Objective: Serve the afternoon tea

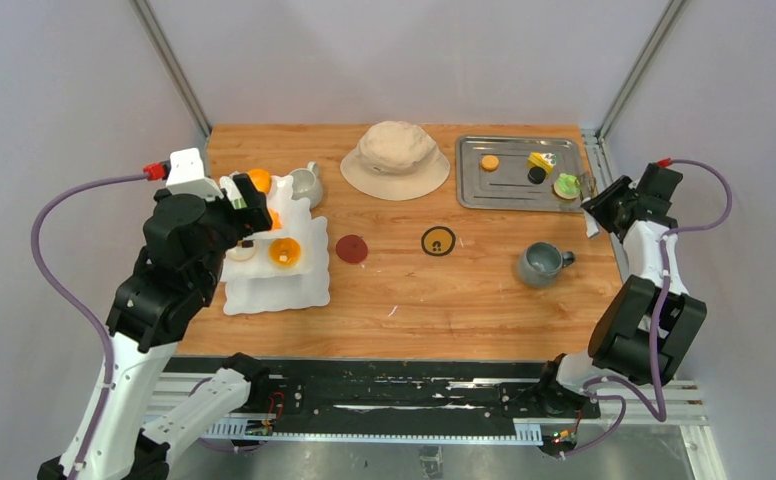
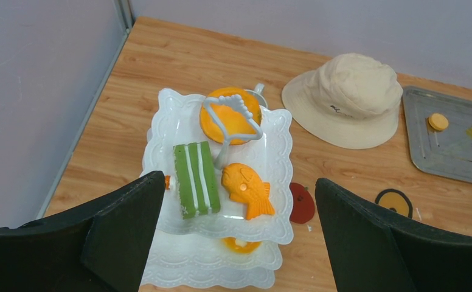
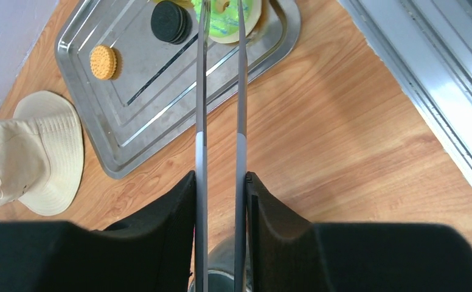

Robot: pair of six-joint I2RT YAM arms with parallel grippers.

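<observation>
Right gripper clenched on long tongs, tips straddling green pastry straight ahead on tray; judged light, rigid, slick plastic, so pinch across its flanks, gently, lest it squirt out.

Black-and-white arms, seemingly purple cables

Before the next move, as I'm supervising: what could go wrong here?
The right pincer grips long tongs reaching the green pastry near the tray corner; the pastry may slip from them. The left pincer hangs open above the stand; lowering it could knock the fish pastry off the crowded top tier.
</observation>
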